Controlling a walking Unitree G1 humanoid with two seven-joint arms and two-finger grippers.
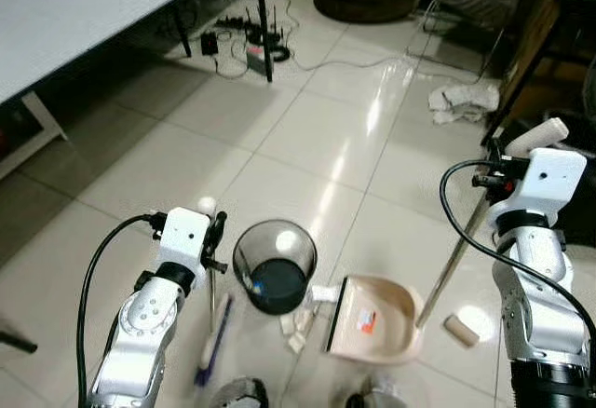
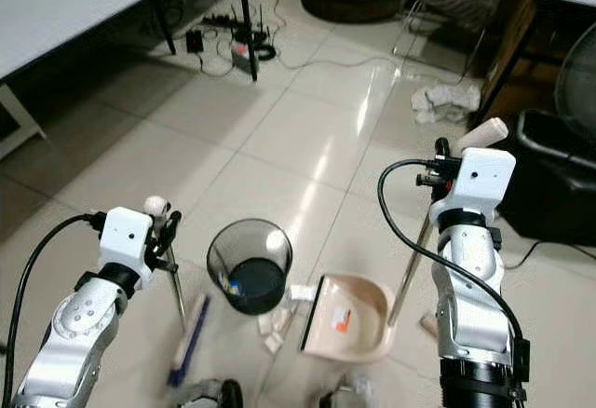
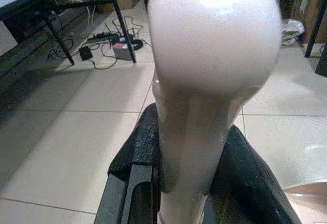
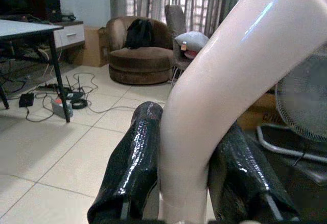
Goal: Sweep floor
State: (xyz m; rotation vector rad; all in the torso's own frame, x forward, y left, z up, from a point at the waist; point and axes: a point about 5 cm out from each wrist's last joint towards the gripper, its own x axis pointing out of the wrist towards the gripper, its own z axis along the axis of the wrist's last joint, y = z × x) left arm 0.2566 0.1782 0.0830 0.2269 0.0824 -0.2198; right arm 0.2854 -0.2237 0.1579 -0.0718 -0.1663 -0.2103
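Below, glossy tile floor [image 1: 307, 129] (cables [image 1: 247, 40]), table [image 1: 84, 7]

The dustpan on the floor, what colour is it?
The dustpan is pale beige or cream with a small red-orange label inside, best seen in the left eye view.

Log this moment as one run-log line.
left tool: shut on white-handled blue broom | right tool: shut on beige long-handled dustpan | paper scraps: beside dark round bin

Glossy tiled floor [image 1: 307, 119], smooth plastic dustpan [image 1: 377, 319], metal pole [image 1: 453, 259], translucent bin [image 1: 275, 264]
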